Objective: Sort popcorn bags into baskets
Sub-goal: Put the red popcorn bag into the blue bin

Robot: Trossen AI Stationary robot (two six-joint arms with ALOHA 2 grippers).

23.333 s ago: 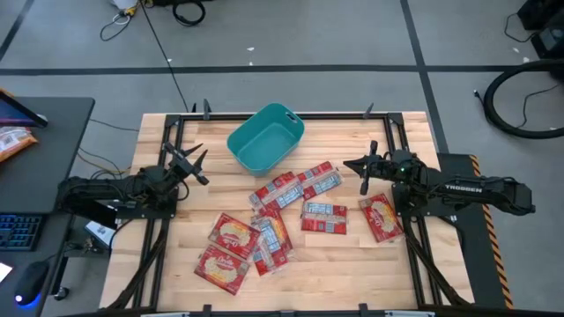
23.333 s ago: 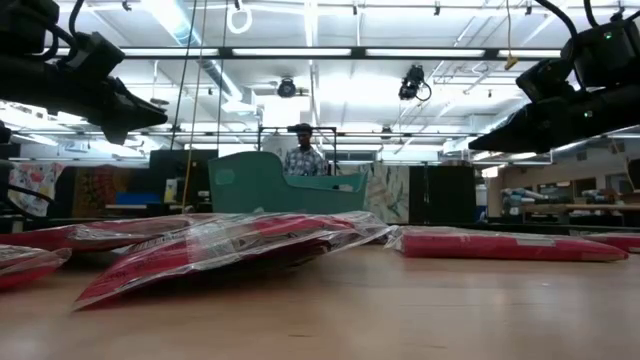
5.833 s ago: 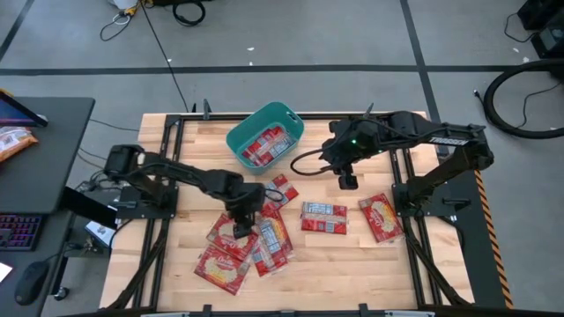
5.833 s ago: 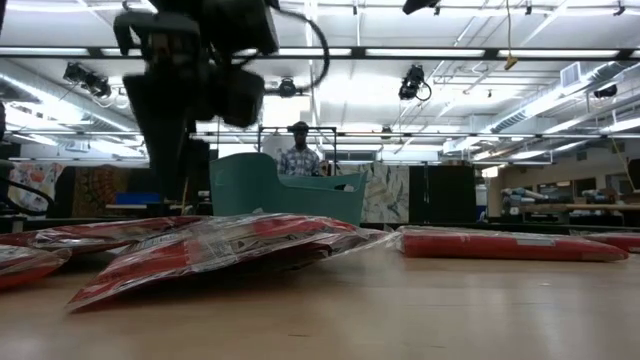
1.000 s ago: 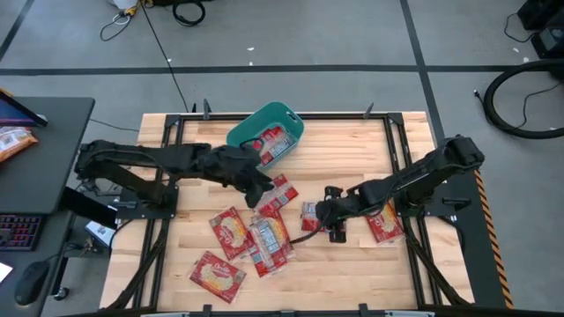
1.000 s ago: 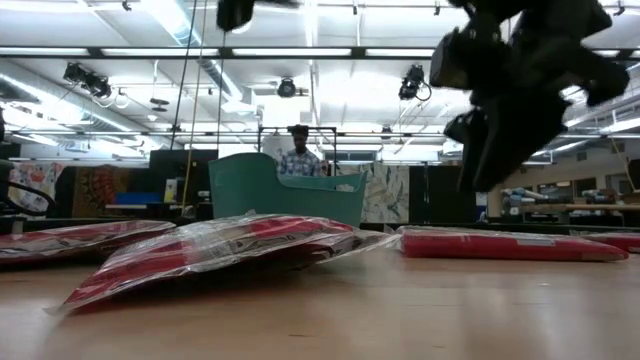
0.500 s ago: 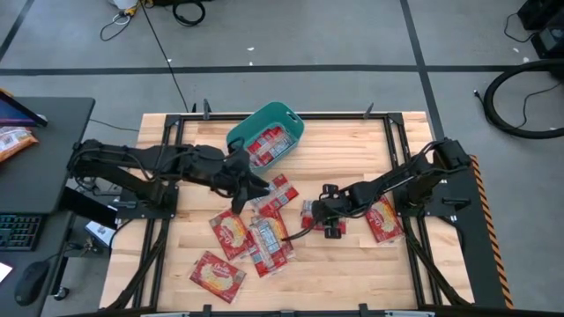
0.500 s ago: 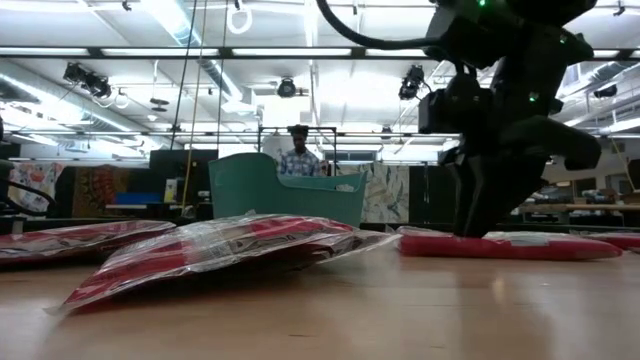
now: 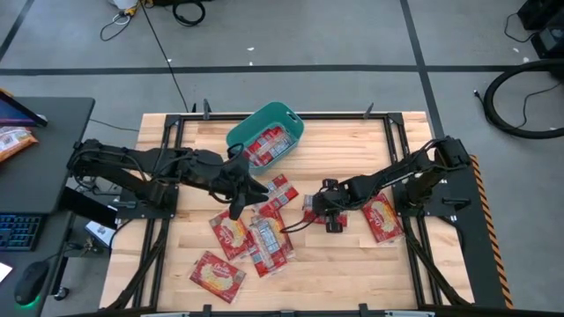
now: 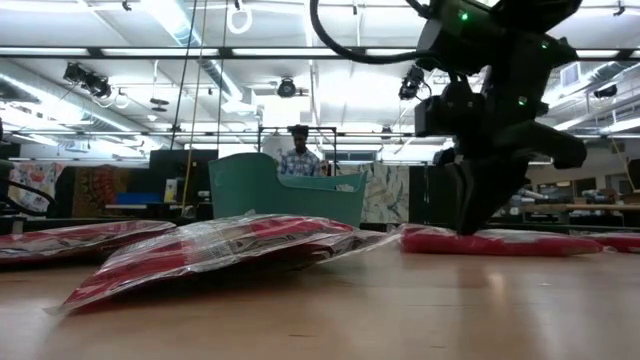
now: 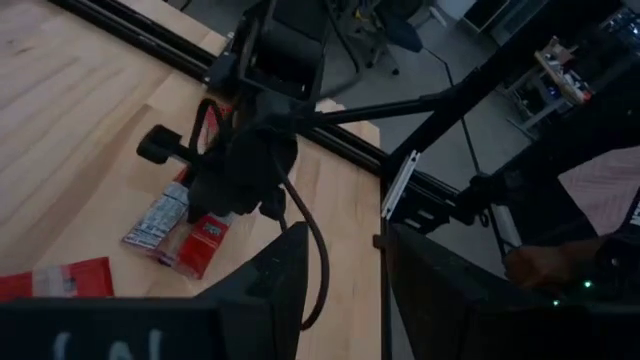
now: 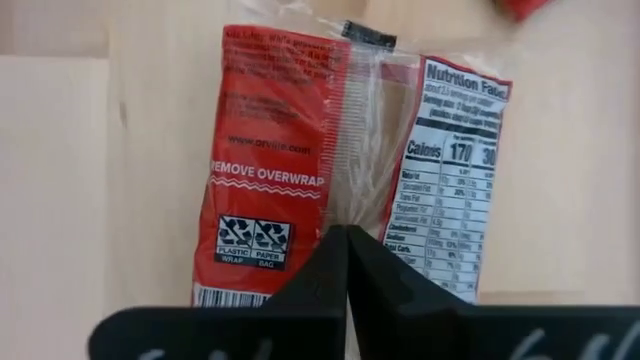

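The teal basket (image 9: 286,114) stands at the table's far middle with red popcorn bags (image 9: 264,145) inside. More popcorn bags lie flat on the wood (image 9: 233,233) (image 9: 269,239) (image 9: 216,273) (image 9: 381,217). My right gripper (image 9: 322,207) is down on one popcorn bag (image 9: 308,211) right of centre and is shut on it; the low view shows this popcorn bag (image 10: 520,241) under the gripper (image 10: 478,228). My left gripper (image 9: 240,210) hangs open above the bags left of centre, with nothing between its fingers (image 11: 345,290). My right gripper pinches the popcorn bag's clear wrap at the seam (image 12: 350,215) that runs down the middle of its upper face, near one edge. Both fingertips (image 12: 325,262) meet there. They come from above, slanting down. The popcorn bag lies flat on the table.
A person (image 10: 300,158) stands beyond the table, behind the basket (image 10: 280,185). An orange-and-white packet (image 9: 13,141) lies on the desk off the table's left side. Black frame rails (image 9: 401,158) run along the table's sides. Bare wood (image 9: 335,273) lies along the near edge.
My right gripper has sunk onto the popcorn bag right of centre, drifted toward the near edge, and shut on it. My left gripper has risen and moved in from the table's left side toward the middle, staying open.
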